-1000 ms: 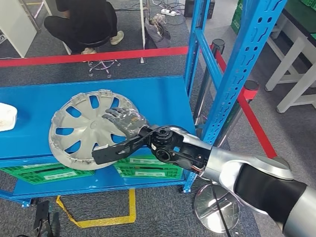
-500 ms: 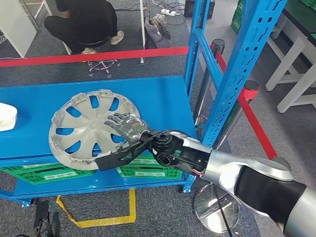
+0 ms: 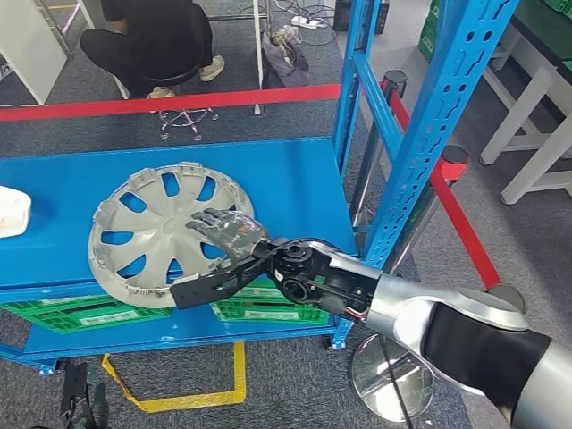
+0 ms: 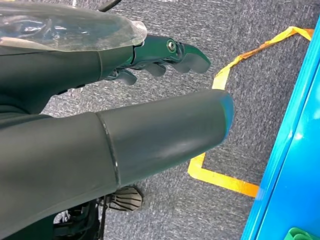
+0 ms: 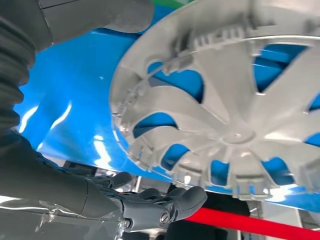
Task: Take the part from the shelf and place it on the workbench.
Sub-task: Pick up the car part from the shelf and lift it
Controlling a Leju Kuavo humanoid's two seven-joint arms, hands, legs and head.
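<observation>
A silver hubcap (image 3: 165, 234), round, with radiating spokes, teardrop cut-outs showing blue beneath and a clipped, notched rim, is seen lying flat on the blue shelf (image 3: 290, 183), its near edge overhanging the shelf's front lip. The right hand (image 3: 226, 237) is placed at about four o'clock on the disc, fingers (image 3: 209, 219) spread above the face and the thumb (image 3: 202, 288) stretched under the near rim; whether the rim is actually pinched cannot be told. The left hand (image 4: 158, 55) is seen above grey carpet, fingers loosely apart, nothing held.
</observation>
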